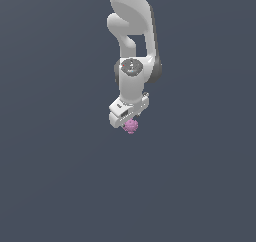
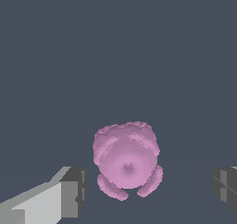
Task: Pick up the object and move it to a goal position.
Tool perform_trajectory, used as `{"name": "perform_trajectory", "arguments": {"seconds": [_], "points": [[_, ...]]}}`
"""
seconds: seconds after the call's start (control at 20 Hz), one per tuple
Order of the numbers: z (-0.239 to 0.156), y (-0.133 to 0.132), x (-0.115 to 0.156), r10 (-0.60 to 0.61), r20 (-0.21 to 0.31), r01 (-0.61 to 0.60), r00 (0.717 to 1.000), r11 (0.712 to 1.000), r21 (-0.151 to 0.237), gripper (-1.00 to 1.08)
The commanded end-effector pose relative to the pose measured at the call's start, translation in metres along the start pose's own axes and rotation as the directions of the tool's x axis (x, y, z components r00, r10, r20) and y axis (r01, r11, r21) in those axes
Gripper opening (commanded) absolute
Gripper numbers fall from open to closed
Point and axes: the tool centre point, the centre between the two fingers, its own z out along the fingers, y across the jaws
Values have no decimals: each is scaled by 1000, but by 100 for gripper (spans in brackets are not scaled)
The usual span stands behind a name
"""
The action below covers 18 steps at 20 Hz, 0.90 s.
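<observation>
And here's the white arm (image 1: 132,46) coming down from the top of the exterior view, its claw (image 1: 129,122) pointing straight down, and right below the hand sits the object (image 1: 131,126), a tiny pink-purple lump peeking out just under the white housing. From the wrist view you get the real story: the object (image 2: 126,160) sits between the two fingers, a grey-tipped white finger (image 2: 69,193) on one side and a dark grey pad at the opposite edge of the picture, with open gaps on both sides of the lump. The claw (image 2: 148,190) is spread wide, nothing clamped, neither pad touching the lump, which lies closer to the white finger than to the other one. Whether the object rests on the surface or hangs above it can't be told; no shadow shows under it. The surface (image 1: 55,176) is one flat, unbroken slate-grey field filling both views, with no edge, corner or wall in sight. As for the lump itself: roughly round, bumpy, with ridged lobes across its upper part, a small dimple in the middle of its smooth face, and two little curled knobs sticking out on the side nearest the fingers.
</observation>
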Motion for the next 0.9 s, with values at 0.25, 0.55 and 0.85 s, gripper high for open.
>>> {"name": "perform_trajectory", "arguments": {"seconds": [0.25,0.55,0.85], "points": [[10,-8,-7,-125,-7,125,992,992,-4,100],[12,-11,-9,-161,-9,161,987,987,-5,100],[17,-11,-9,-157,-9,157,988,988,-5,100]]}}
